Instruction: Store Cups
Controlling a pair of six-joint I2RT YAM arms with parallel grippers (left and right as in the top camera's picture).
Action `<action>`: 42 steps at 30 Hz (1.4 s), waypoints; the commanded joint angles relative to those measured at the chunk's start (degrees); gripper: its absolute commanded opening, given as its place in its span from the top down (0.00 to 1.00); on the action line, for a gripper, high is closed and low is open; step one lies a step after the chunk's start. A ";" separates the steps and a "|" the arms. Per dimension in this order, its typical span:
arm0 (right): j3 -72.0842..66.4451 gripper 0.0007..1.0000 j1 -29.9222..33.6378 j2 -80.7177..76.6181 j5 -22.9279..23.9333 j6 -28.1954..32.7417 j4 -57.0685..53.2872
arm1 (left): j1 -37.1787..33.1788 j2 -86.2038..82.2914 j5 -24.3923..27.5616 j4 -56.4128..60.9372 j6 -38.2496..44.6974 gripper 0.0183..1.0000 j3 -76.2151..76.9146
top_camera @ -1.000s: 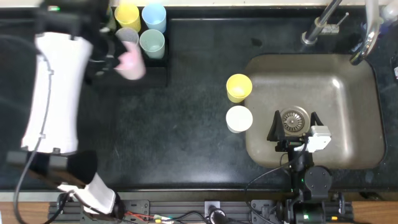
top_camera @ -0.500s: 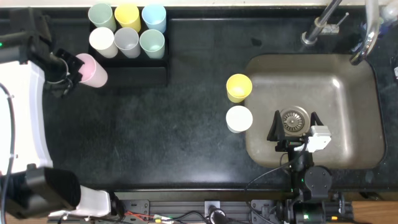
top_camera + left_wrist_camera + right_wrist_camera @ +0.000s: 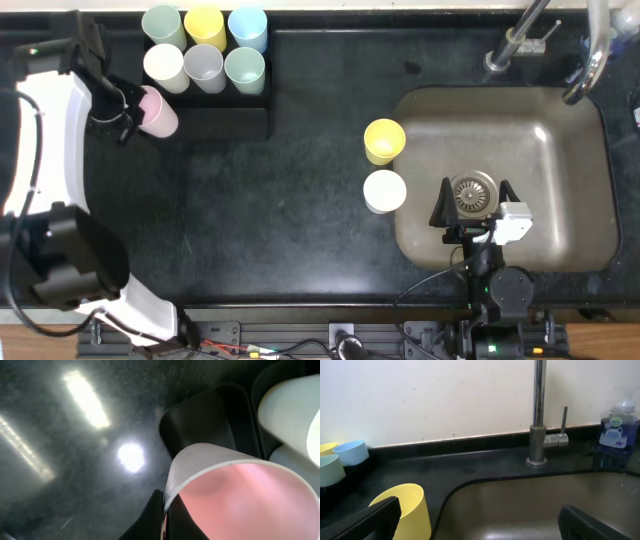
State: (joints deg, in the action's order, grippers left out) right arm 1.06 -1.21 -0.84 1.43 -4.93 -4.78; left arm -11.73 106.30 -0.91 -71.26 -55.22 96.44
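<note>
Overhead, the left gripper (image 3: pixel 128 110) holds the pink cup (image 3: pixel 157 112) tilted, just beside the black tray (image 3: pixel 245 122). Left wrist: the cup's rim is cut off, two fingers (image 3: pixel 152 515) clamping it. Right wrist: the right gripper (image 3: pixel 480 522) stands wide open, and the yellow cup (image 3: pixel 405 507) is partly cropped.

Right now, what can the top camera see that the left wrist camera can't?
The top view adds the sink, the faucet, and a yellow cup and a white cup standing loose beside the sink. The left wrist view adds a close look inside the pink cup and bright light glints on the counter. Both share the pink cup, held by the left gripper, and the black cup rack next to it.
</note>
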 commanded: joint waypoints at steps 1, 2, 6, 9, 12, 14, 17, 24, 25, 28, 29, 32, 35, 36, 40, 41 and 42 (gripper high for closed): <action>-0.81 0.00 -0.15 0.63 -0.33 -0.44 0.31 | 0.17 0.26 -2.03 0.20 -3.80 0.98 -0.48; -0.81 0.00 -0.15 0.63 -0.33 -0.42 0.31 | 0.17 0.55 -2.25 0.22 -3.80 0.98 -0.48; -0.81 0.00 -0.15 0.63 -0.33 -0.44 0.33 | 0.20 1.49 -2.23 0.76 -3.80 0.98 -0.48; -0.81 0.00 -0.15 0.63 -0.35 -0.42 0.31 | 0.24 2.14 -2.19 1.88 -3.80 0.98 -0.48; -0.81 0.00 -0.15 0.63 -0.33 -0.42 0.31 | 0.52 3.15 -2.23 3.54 -3.78 0.98 -0.48; -0.81 0.00 -0.15 0.63 -0.35 -0.42 0.31 | 0.79 3.87 -2.27 4.26 -3.80 0.98 -0.48; -0.81 0.00 -0.15 0.63 -0.33 -0.44 0.31 | 0.98 4.48 -2.49 4.66 -3.80 0.98 -0.48; -0.81 0.00 -0.15 0.63 -0.33 -0.44 0.33 | 0.98 5.09 -4.22 4.76 -3.78 0.98 -0.48; -0.81 0.00 -0.15 0.63 -0.35 -0.42 0.33 | 0.98 5.27 -4.35 4.90 -3.80 0.98 -0.48; -0.81 0.00 -0.15 0.63 -0.33 -0.42 0.31 | 0.98 5.97 -4.81 5.31 -3.80 0.98 -0.48; -0.81 0.00 -0.15 0.63 -0.33 -0.42 0.33 | 0.98 6.23 -4.85 5.40 -3.80 0.98 -0.48; -0.81 0.00 -0.15 0.63 -0.33 -0.44 0.31 | 1.03 7.10 -5.14 5.68 -3.80 0.98 -0.48; -0.81 0.00 -0.15 0.63 -0.33 -0.42 0.31 | 1.22 7.89 -5.46 6.29 -3.78 0.98 -0.48; -0.81 0.00 -0.15 0.63 -0.33 -0.42 0.31 | 1.36 8.11 -5.55 6.60 -3.78 0.98 -0.48; -0.81 0.00 -0.15 0.63 -0.33 -0.42 0.33 | 2.12 8.85 -5.70 8.24 -3.78 0.98 -0.48; -0.81 0.00 -0.15 0.63 -0.35 -0.44 0.31 | 2.27 8.94 -5.70 8.46 -3.78 0.98 -0.48; -0.81 0.00 -0.15 0.63 -0.33 -0.44 0.31 | 2.47 8.98 -5.84 8.68 -3.78 0.98 -0.48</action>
State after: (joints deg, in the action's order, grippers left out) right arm 1.06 -1.21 -0.84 1.43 -4.93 -4.75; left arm -10.11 114.50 -5.72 -63.48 -58.19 96.33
